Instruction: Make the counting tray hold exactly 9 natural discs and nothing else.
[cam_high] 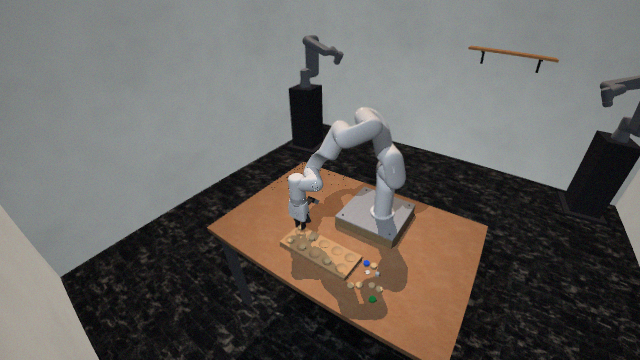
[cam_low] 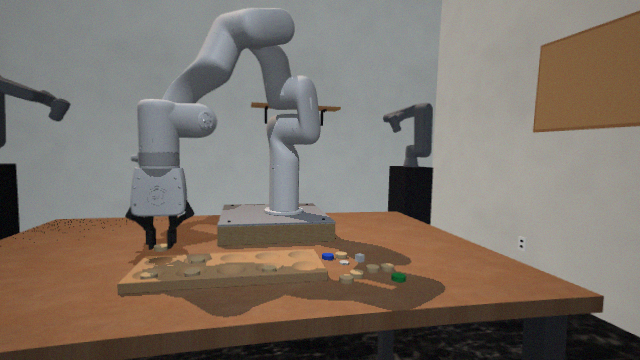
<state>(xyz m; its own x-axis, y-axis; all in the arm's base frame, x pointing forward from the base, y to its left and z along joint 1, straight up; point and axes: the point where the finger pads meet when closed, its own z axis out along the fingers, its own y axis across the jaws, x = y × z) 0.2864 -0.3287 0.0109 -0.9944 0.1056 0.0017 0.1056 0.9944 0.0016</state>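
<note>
Discs of pale, unpainted wood are seen in several pockets of the tray (cam_low: 150,287), a flat wooden slab with two rows of shallow round hollows lying on the worktop (cam_low: 500,280). About four pockets appear filled; an exact count cannot be made. One more disc (cam_low: 160,247) is clamped in the pincer (cam_low: 160,244) just above the tray's far left corner, so a placement is judged under way, with roughly four further discs needed. Loose tan discs (cam_low: 372,268), a blue cap (cam_low: 328,256), a green cap (cam_low: 398,277) and a small grey cube (cam_low: 359,257) lie beside the tray's right end.
</note>
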